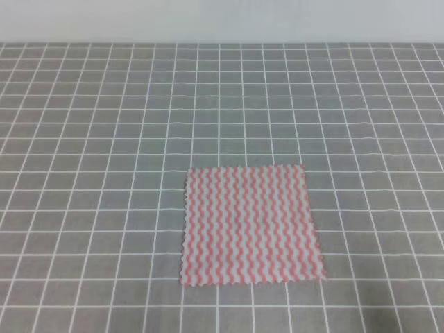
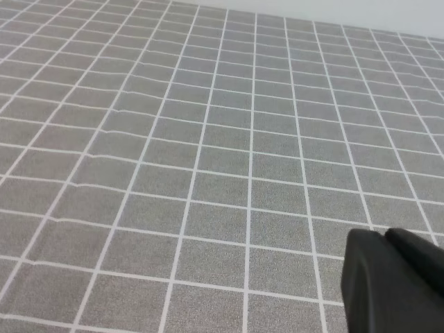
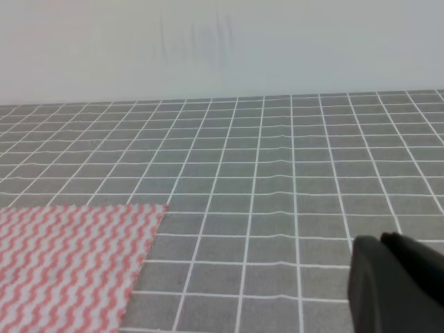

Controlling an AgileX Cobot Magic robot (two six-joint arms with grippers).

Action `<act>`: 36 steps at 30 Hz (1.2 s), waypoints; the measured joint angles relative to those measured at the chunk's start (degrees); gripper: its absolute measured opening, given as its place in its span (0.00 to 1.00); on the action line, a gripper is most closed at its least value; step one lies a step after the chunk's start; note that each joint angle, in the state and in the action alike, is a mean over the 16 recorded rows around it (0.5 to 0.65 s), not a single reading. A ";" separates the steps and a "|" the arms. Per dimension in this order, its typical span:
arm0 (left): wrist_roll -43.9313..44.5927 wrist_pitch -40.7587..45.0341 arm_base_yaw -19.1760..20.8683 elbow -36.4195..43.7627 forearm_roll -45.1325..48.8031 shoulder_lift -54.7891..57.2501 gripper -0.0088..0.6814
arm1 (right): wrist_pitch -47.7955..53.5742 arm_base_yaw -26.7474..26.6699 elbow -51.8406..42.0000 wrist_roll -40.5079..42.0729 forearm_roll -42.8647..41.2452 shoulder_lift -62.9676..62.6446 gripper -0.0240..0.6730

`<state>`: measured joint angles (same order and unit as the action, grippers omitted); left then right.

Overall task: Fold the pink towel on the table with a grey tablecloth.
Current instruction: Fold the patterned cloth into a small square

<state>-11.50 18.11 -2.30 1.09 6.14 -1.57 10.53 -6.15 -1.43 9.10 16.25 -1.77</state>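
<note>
The pink towel lies flat and fully spread on the worktop with the grey tablecloth, a little right of the middle and near the front edge of the high view, with no corner lifted and no fold in it yet. No arm shows in the high view, so I judge that the folding has not started and that the step in hand is the approach to the towel. The right end effector shows only as a dark part at the lower right of its own camera, and the towel's far right corner is to its left, well away from it; I cannot tell whether it is wide or narrow. The left end effector shows in the same way over bare grid cloth, with no towel in its view, and its opening also cannot be told. To do this step well, each end effector should probably come down on one corner of the same edge, pinch only the thin towel and not the tablecloth under it, and lift both corners together. A risk is catching the grey cloth, since it already shows small wrinkles.
</note>
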 joint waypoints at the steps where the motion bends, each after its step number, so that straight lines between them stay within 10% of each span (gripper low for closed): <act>1: 0.01 0.11 0.00 -0.12 -0.01 0.17 0.01 | -0.07 0.00 -0.02 0.00 0.00 -0.03 0.01; 36: 0.19 0.45 0.00 -0.46 0.32 0.79 0.01 | -0.08 -0.02 0.61 -0.04 -0.07 0.63 0.01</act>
<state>-11.31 18.56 -2.30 0.64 6.46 -0.79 10.45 -6.17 -0.82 9.06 16.18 -1.14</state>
